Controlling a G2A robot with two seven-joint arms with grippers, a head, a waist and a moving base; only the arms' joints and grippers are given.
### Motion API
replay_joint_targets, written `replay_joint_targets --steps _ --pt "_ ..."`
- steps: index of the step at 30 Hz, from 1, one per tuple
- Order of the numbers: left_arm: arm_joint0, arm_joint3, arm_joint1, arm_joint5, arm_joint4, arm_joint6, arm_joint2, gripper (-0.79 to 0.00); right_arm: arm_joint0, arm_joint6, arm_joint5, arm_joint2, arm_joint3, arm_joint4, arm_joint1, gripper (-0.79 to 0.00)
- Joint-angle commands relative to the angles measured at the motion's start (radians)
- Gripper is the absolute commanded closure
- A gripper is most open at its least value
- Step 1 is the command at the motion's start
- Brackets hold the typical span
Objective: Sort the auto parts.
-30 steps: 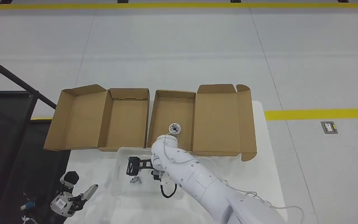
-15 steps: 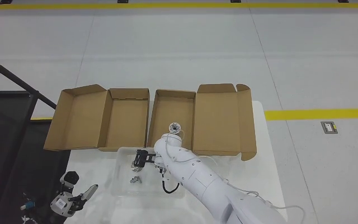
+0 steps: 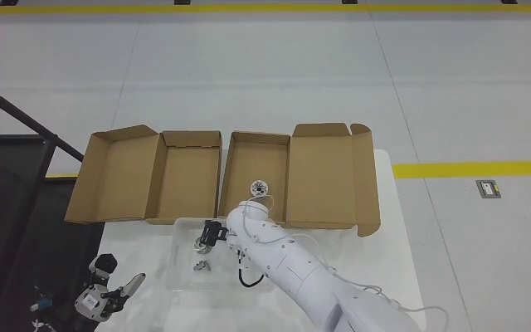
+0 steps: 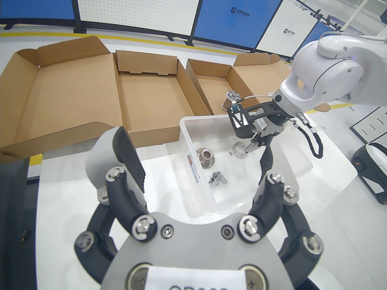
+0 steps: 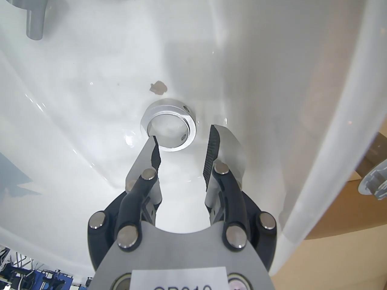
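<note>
Right gripper point(image 5: 183, 139) is inside the clear bin point(image 3: 187, 282), lower centre of top frame. Its fingers are apart near 1 flat-lying metal ring point(image 5: 169, 106), not yet aligned for pickup. Left gripper point(image 4: 193, 143), spread wide and empty, sits lower left, probably leaving room.

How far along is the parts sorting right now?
Early on. Done: one small part sits in a cardboard box. In hand: the right gripper is open at a metal ring in the clear bin, not yet gripping it. Left: that ring, a round flanged piece and a small bracket in the bin.
</note>
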Motion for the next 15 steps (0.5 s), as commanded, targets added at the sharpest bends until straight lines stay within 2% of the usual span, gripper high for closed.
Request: replay_joint_targets --steps 1,7,10,15 --pt "0.000 0.000 0.000 0.000 0.000 0.000 0.000 -0.785 -0.001 -0.003 0.014 0.005 0.005 0.006 -0.002 -0.363" --pt "0.000 0.000 0.000 0.000 0.000 0.000 0.000 -0.785 -0.003 -0.016 0.065 0.021 0.020 0.021 -0.008 -0.366" --pt "0.000 0.000 0.000 0.000 0.000 0.000 0.000 -0.785 -0.004 -0.010 0.088 0.037 0.028 0.045 -0.010 -0.314" --pt "0.000 0.000 0.000 0.000 0.000 0.000 0.000 -0.785 -0.001 0.010 0.084 0.050 0.036 0.062 -0.013 -0.326"
